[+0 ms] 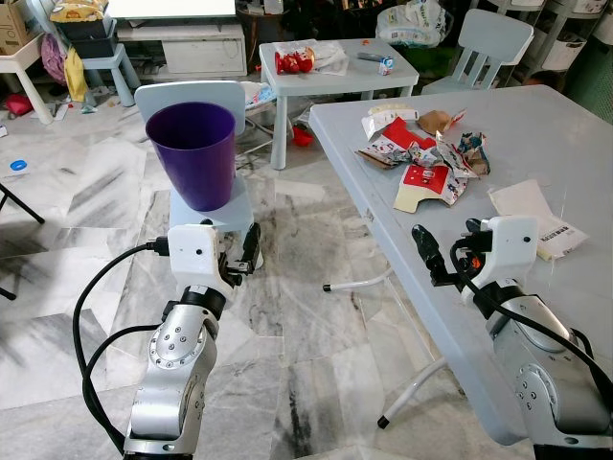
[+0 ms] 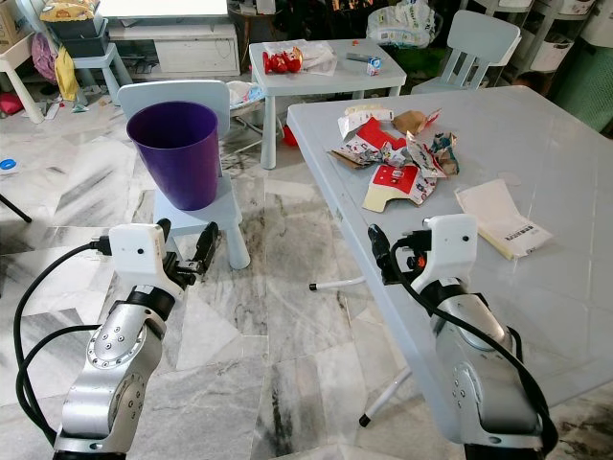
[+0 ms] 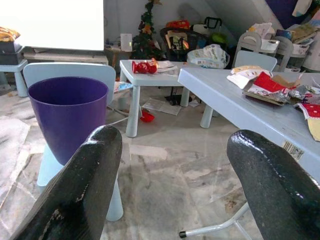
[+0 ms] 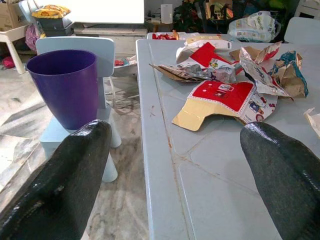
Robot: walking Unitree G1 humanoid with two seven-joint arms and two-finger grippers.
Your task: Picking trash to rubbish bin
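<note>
A purple rubbish bin [image 1: 192, 153] stands upright on a small pale blue chair [image 1: 225, 206], left of the grey table [image 1: 383, 206]. Trash lies in a heap on that table: a flattened red and white carton [image 1: 429, 182] and crumpled wrappers [image 1: 407, 134] behind it. My left gripper [image 1: 239, 254] hovers high over the floor in front of the chair, open and empty. My right gripper [image 1: 448, 244] is open at the table's near left edge, a short way short of the carton [image 4: 220, 100]. Beyond the left gripper's left finger the bin [image 3: 67, 115] shows ahead.
A white paper packet [image 1: 536, 216] lies on the grey table right of my right gripper. White table legs [image 1: 412, 383] reach onto the marble floor between my arms. Behind stand a small blue table [image 1: 335, 67] with red items, a pale chair [image 1: 488, 43] and clutter.
</note>
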